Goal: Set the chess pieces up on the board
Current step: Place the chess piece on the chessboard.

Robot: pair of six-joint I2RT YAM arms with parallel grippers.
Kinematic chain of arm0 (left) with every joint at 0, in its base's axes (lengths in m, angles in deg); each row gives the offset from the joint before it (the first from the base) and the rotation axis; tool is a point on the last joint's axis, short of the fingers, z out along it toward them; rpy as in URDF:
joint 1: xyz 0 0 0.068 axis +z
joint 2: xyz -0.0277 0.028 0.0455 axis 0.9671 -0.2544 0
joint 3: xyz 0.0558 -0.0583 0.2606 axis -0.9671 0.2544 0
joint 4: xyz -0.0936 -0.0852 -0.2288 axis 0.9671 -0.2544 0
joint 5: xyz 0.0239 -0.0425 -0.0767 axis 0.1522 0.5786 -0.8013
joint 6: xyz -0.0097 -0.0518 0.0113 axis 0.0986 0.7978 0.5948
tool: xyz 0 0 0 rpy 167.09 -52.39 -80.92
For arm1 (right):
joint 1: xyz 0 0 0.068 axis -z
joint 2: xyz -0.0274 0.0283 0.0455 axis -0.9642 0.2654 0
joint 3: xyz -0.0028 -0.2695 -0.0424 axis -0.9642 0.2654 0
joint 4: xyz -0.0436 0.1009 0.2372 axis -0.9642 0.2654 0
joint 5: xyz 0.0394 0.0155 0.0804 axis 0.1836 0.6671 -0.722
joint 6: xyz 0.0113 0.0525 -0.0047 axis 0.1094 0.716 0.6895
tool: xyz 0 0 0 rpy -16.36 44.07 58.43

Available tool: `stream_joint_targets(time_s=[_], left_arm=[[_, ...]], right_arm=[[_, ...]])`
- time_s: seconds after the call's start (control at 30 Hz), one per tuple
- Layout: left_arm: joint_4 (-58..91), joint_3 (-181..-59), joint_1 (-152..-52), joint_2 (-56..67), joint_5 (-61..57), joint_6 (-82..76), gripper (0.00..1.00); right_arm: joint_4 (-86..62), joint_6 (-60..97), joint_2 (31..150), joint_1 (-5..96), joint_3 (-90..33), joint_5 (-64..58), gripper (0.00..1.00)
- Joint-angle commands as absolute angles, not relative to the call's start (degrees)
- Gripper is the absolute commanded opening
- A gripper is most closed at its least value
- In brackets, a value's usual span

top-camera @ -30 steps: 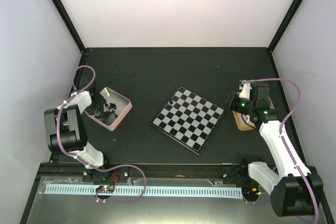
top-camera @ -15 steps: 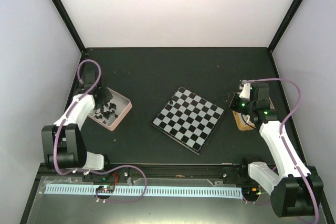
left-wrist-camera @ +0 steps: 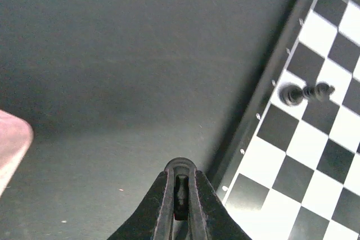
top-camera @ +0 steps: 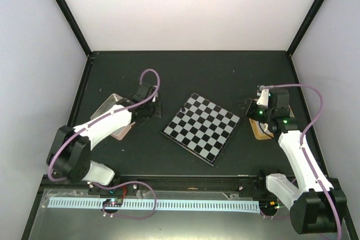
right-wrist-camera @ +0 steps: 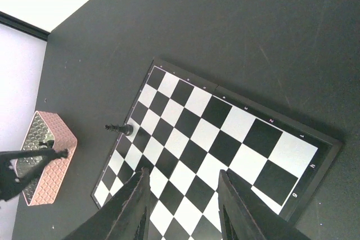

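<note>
The board (top-camera: 202, 128) lies mid-table (top-camera: 225, 71), turned diagonally. The left gripper (top-camera: 147, 108) hangs between a pink tin (top-camera: 108, 107) and the board. The right gripper (top-camera: 257, 114) is near the board's right corner.

Left wrist view: the fingers (left-wrist-camera: 158, 206) are clamped on a small dark chess piece (left-wrist-camera: 180, 194) beside the board's rim. Another black piece (left-wrist-camera: 292, 94) stands on a pale edge square.

Right wrist view: the fingers (right-wrist-camera: 138, 206) are spread and empty above the board.
</note>
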State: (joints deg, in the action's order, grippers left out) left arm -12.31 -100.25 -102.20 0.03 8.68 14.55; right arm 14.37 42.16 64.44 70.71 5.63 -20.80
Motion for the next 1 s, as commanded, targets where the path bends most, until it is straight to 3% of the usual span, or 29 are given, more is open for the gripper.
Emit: stream_joint_targets(time_s=[0.0, 0.4, 0.97], left_arm=[[-6.28, -99.23, -106.78, -2.81, 10.02, 8.9, 0.05], [-4.37, -102.06, -113.63, -8.65, 7.43, 2.24, 0.05], [-5.83, -99.53, -115.67, -9.73, 6.98, 1.53, 0.05]], right_arm=[[14.21, 42.27, 63.05, 70.4, 6.17, -20.63, 0.34], [14.48, 42.42, 62.33, 70.39, 6.48, -20.29, 0.34], [14.18, 42.23, 62.49, 70.4, 6.87, -20.55, 0.34]])
